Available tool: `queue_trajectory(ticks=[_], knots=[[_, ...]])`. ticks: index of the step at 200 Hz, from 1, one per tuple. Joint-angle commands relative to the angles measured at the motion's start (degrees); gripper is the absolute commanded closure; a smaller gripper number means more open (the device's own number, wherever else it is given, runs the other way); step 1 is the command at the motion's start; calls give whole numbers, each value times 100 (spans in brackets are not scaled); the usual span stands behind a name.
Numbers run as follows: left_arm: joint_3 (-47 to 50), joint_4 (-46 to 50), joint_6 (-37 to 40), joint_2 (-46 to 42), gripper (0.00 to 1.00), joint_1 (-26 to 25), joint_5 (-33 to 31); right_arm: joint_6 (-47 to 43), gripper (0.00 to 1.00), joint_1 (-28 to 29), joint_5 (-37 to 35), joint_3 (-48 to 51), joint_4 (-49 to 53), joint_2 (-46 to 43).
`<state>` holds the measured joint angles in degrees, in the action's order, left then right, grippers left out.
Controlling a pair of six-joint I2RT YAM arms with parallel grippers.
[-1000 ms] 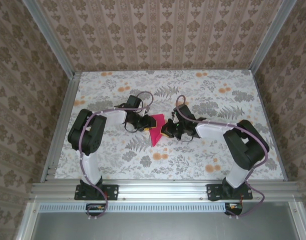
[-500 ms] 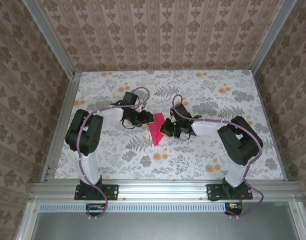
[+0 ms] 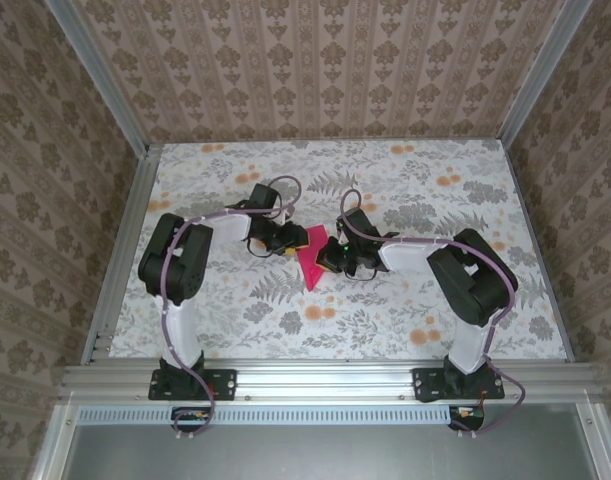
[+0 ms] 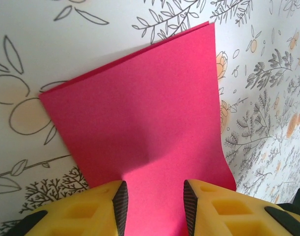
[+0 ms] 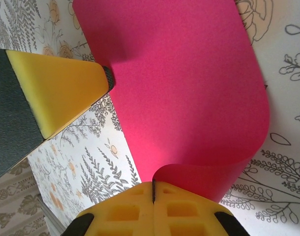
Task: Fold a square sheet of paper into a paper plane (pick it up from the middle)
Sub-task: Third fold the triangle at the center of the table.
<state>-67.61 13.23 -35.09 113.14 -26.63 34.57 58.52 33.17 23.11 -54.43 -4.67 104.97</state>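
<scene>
From above, both arms bend inward to mid-table. The left gripper (image 3: 290,245) and right gripper (image 3: 331,256) face each other across the folded pink sheet (image 3: 311,266). Its tip points near, with the long axis running near to far.

Left wrist: the jaws stand apart, straddling the flat sheet.

Right wrist: the jaws are pinched together on the sheet's curled-up edge.

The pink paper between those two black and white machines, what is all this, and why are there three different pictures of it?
Those are two robot arms, the left arm and the right arm, bolted to a flower-patterned table. One picture looks down from above. The other two come from a camera on each wrist, so the yellow fingers are that arm's own end effector. The pink paper lies on the table, partly folded. The right end effector is shut, pinching a curled-up edge of it. The left end effector is open, fingers apart over the sheet.
</scene>
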Motion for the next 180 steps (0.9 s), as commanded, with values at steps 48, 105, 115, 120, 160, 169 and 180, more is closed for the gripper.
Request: queue_trajectory(ticks=[48,105,115,120,160,169,180], knots=[[-164,245,159,188,62,-55,-48,-16,93,32,150,-173,-326,232],[-205,353,239,217,63,-85,-61,-25,93,41,228,-230,-499,400],[-199,346,244,225,63,-91,-55,-40,93,41,244,-251,-489,421],[-201,352,240,221,63,-92,-47,-47,93,41,244,-256,-482,441],[-208,355,249,243,63,-97,-32,-77,93,41,241,-327,-442,525],[-208,355,253,242,63,-101,-26,-95,93,41,239,-340,-420,537],[-209,361,253,236,63,-100,-23,-108,93,35,237,-352,-396,544]])
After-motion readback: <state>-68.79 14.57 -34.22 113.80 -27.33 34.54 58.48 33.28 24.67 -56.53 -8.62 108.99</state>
